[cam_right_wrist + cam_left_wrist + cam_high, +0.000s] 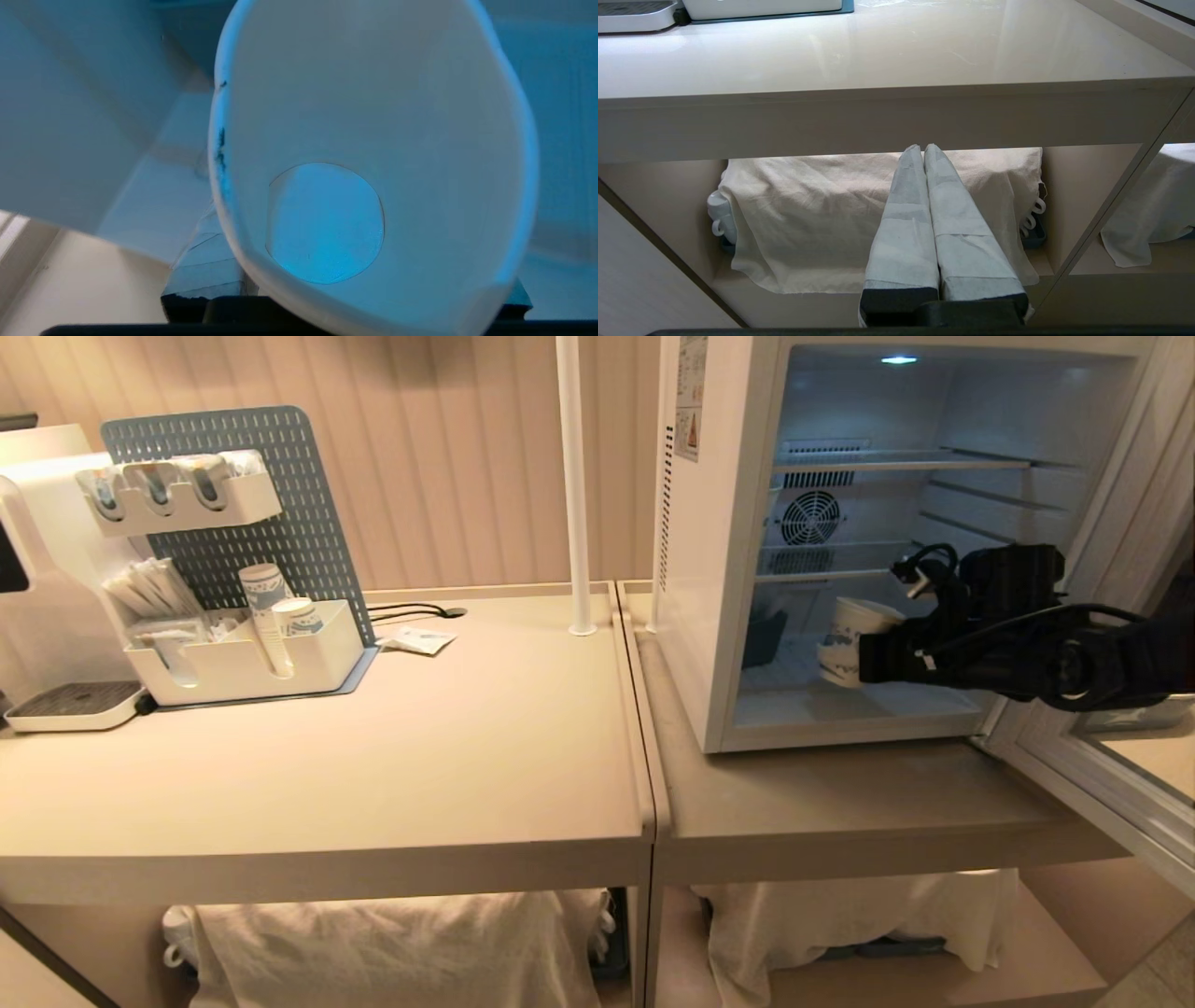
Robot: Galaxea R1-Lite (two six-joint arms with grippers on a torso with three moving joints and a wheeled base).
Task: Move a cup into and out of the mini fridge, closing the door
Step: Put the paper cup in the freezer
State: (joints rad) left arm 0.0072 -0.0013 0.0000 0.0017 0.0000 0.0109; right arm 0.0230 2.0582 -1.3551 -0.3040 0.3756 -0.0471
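The mini fridge (698, 569) stands on the right-hand table with its door (1111, 784) swung wide open to the right. My right gripper (876, 663) reaches in from the right at the fridge's mouth and is shut on the cup (851, 637), a white paper cup with blue print. The cup hangs tilted just above the fridge floor, below the lower wire shelf. In the right wrist view the cup (373, 140) fills the picture, its rim squeezed oval, with one taped finger (205, 266) beside it. My left gripper (923, 148) is parked low before the table's edge, shut and empty.
A white organiser with stacked cups (266, 611) and a blue pegboard (233, 495) stand at the far left. A white pole (574, 485) rises by the fridge. A dark blue object (766, 639) sits inside the fridge at left. Cloth-covered items (392, 943) lie under the tables.
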